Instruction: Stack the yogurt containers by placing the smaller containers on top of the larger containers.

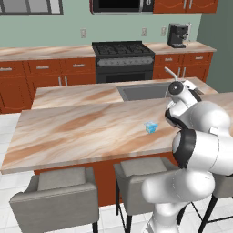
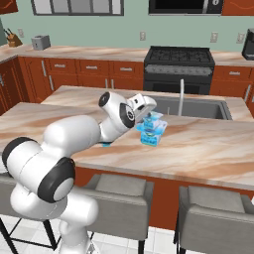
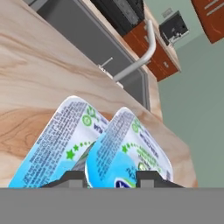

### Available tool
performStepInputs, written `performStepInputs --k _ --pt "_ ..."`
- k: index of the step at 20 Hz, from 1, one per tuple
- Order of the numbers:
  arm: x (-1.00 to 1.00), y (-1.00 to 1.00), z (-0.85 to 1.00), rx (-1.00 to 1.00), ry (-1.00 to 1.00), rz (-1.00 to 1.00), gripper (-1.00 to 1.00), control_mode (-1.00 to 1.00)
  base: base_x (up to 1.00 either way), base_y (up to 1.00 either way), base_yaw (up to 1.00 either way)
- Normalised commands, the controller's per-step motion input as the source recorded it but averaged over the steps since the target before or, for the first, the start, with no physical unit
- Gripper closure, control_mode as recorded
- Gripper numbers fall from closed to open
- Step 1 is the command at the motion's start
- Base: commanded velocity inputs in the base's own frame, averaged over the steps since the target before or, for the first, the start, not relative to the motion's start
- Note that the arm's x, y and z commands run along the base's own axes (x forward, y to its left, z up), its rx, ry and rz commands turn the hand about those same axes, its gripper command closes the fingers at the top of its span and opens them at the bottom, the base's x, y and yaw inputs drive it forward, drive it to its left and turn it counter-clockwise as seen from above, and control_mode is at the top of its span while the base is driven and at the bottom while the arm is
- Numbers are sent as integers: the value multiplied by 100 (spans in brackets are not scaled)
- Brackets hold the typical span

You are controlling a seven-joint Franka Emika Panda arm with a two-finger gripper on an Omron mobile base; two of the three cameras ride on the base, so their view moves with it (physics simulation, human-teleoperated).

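In the hand view a light-blue and white yogurt container (image 3: 127,153) sits between my gripper's (image 3: 111,177) dark fingertips (image 3: 72,177), with the jaws shut on it. The widest container (image 3: 61,135) lies just behind and to its left. From the right base view, the gripper (image 2: 144,118) holds that smaller tub (image 2: 154,120) tilted right on top of the widest tub (image 2: 149,138) on the island counter (image 2: 208,149); I cannot tell whether they touch. The tiniest tub (image 1: 151,127) stands alone on the counter, closer to the front edge, and peeks out under my forearm (image 2: 105,145).
The sink (image 2: 198,106) and its tall faucet (image 2: 181,96) lie just behind the tubs. Grey stools (image 1: 54,195) stand along the island's front edge. A stove (image 2: 178,57) and a coffee machine (image 1: 177,35) are on the far back counter.
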Motion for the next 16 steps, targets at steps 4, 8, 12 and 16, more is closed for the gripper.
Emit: performStepInputs --k 4,8,12,16 --pt "0 0 0 0 1 0 -100 -100 0 0 0" --pt "-1 0 0 0 0 0 -100 -100 0 0 0" --pt "-2 -1 13 3 0 0 -100 -100 0 0 0" --pt "-9 0 31 9 0 0 -100 -100 0 0 0"
